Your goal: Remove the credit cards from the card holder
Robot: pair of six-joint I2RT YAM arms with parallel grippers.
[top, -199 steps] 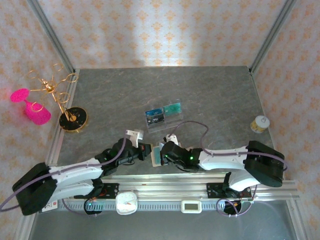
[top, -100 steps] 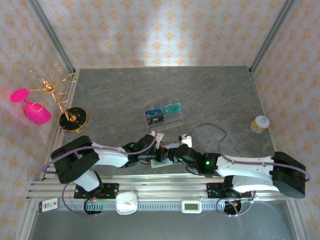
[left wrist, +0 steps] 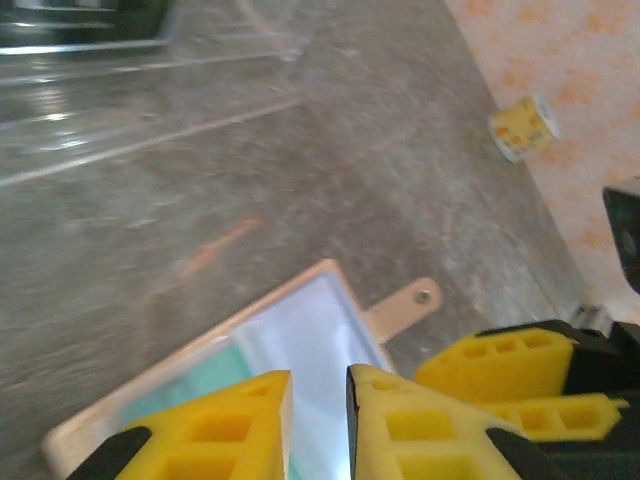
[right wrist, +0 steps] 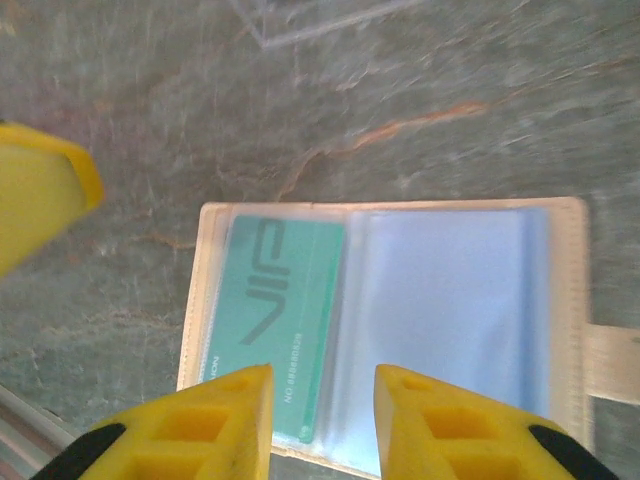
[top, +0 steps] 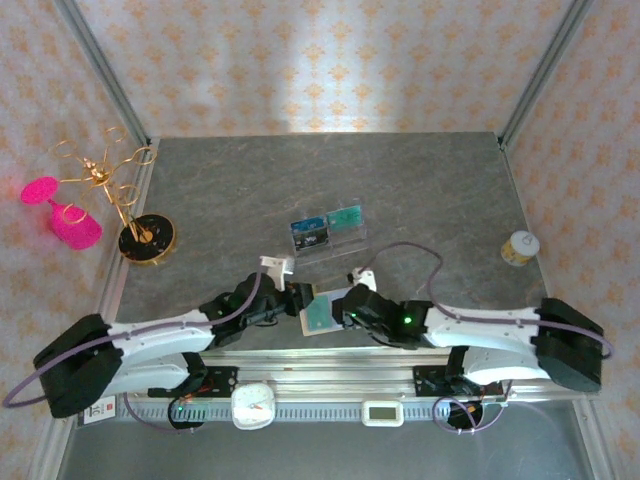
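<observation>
Left gripper [left wrist: 318,382] — yellow fingers parted by a narrow slit, nothing between them. It hung over the card holder [right wrist: 450,300], not touching it.

Right gripper [right wrist: 320,388] — fingers spread somewhat wider, empty, above the holder's near edge and opposite the left gripper, so both crowded the same spot.

Card holder: one, tan, open flat on the grey table [top: 430,190] just ahead of the arm bases, with its snap tab [right wrist: 612,365] sticking out sideways.

Teal card [right wrist: 275,300]: one, inside a clear pocket. The pale blue pocket beside it could not be read.

Clear tray [top: 352,238]: one, farther back, well apart from the holder. It held three cards, a blue, a black and a green card [top: 346,216].

Yellow jar [top: 519,247]: one, near the right edge.

Gold wire stand [top: 147,238]: one, at the left edge.

Pink glass [top: 65,218]: one, beside the stand.
</observation>
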